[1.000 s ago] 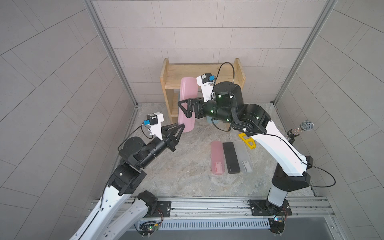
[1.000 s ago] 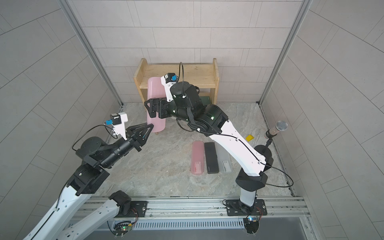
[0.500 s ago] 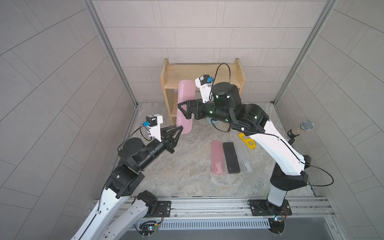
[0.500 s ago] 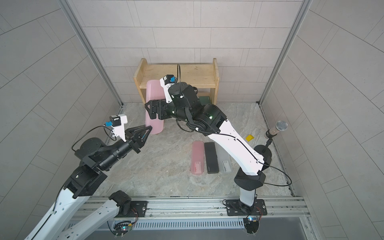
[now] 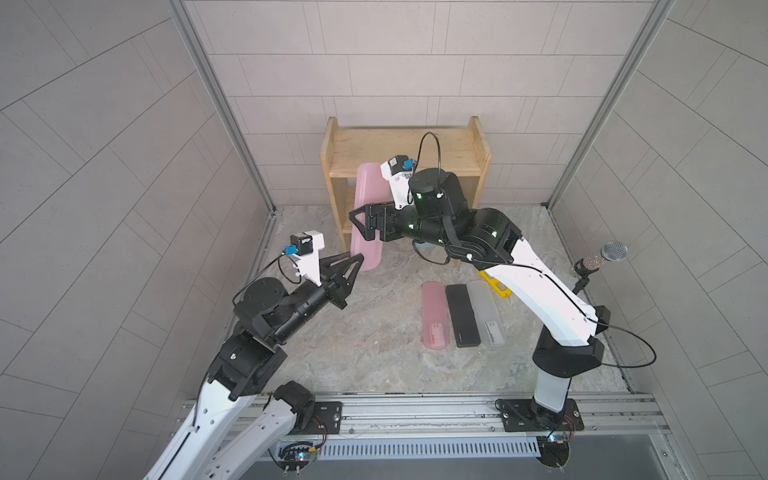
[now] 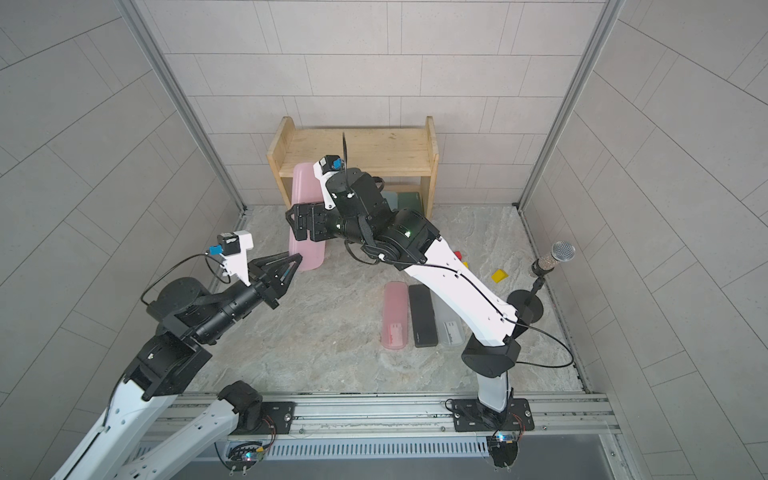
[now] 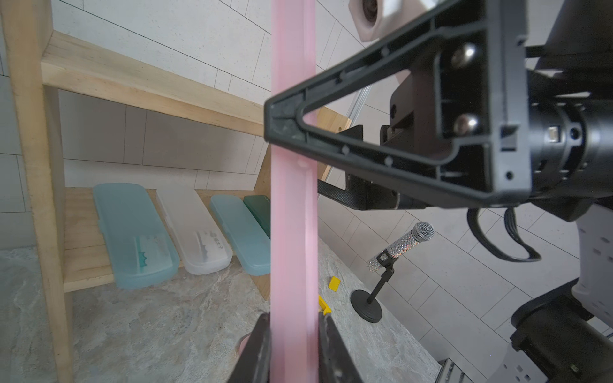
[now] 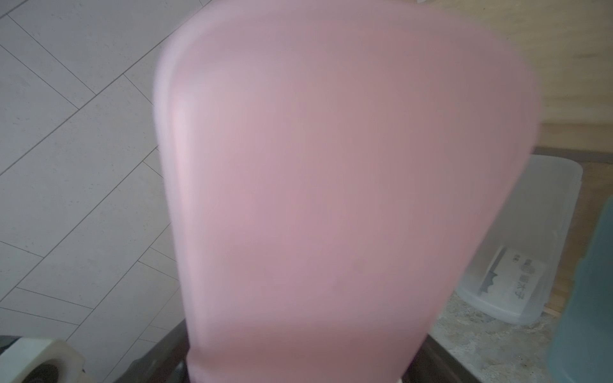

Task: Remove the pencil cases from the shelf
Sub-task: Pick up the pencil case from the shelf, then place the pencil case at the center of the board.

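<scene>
Pictured mid-removal: pink pencil case (image 5: 368,199) on end, just in front of the shelf (image 5: 405,151). Pinched along its thin lower edge by the left fingers (image 7: 253,358), shut tight on it. Straddled at mid-length by the right fingers (image 7: 331,84); cannot tell whether those are clamped on or only flanking it.

Judged step: a handover between the arms. Next: settle on one firm hold, release the other, lay the case flat by the row of three cases (image 5: 461,316) on the worktop (image 5: 374,340).

Left to fetch: four cases (image 7: 195,232) on the lower tier, mostly hidden behind the right arm (image 5: 536,282) from above. Right wrist view swamped by blurred pink.
</scene>
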`<state>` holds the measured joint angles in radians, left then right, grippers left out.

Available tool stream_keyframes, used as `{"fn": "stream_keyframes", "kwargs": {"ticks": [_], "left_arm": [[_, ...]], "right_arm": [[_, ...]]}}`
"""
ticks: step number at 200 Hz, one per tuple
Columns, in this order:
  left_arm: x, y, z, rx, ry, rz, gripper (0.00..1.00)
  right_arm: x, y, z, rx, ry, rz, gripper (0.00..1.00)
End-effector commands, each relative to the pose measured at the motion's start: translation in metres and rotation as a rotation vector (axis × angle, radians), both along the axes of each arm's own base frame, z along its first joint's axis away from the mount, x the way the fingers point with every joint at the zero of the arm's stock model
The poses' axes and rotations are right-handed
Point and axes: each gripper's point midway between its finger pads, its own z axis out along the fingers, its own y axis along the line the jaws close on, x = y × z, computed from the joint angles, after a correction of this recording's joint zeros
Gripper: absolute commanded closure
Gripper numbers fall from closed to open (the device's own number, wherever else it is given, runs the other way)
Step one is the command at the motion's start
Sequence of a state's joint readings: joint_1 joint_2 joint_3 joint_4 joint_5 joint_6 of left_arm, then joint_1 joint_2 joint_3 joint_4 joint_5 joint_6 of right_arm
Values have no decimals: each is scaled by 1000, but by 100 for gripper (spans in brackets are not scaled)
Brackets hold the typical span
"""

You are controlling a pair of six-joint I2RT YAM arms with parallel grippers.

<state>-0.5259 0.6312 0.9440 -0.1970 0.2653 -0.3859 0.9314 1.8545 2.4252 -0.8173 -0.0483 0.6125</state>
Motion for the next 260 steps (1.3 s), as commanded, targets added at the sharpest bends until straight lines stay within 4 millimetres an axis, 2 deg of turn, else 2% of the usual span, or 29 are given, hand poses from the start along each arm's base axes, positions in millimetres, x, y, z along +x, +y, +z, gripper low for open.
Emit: {"fn": "stream_keyframes", "kwargs": {"ticks": [1,11,18,22,28,33,39,49,59,70,103,122,138,168,235,260], "left_arm": [[-11,6,31,-35,-93,1,100],[-11,8,30,-33,-90,8,99],[-11,8,30,-29,-91,12,89],[-10,9,30,-28,-90,16,77],[-9,10,29,-27,-88,27,49],[-8,13,29,-25,-84,44,29],[-6,15,27,-21,-75,64,16],[-2,21,24,-8,-60,105,1],[2,27,20,9,-45,146,0],[4,34,17,30,-33,189,0],[8,47,9,94,-18,264,0],[12,45,5,106,-9,264,0],[15,41,1,100,0,250,0],[17,37,-5,89,15,236,0],[17,36,-23,106,66,232,0],[18,35,-28,111,82,229,0]], "right_arm": [[-2,-2,9,19,-16,-3,19],[-3,-4,10,18,-18,-6,25],[-3,-6,10,16,-20,-11,28],[-4,-8,9,11,-21,-13,30],[-4,-10,8,3,-22,-16,31],[-5,-13,7,-4,-22,-20,32],[-5,-17,4,-16,-22,-29,32],[-6,-26,-5,-46,-12,-38,32],[-7,-38,-21,-86,7,-51,32],[-9,-54,-47,-130,46,-63,32],[-23,-101,-151,-179,258,-104,31],[-36,-109,-206,-206,372,-114,31],[-41,-106,-237,-193,438,-118,31],[-36,-99,-272,-208,490,-133,30],[-15,-60,-336,-276,608,-90,27],[-12,-52,-364,-286,667,-100,26]]}}
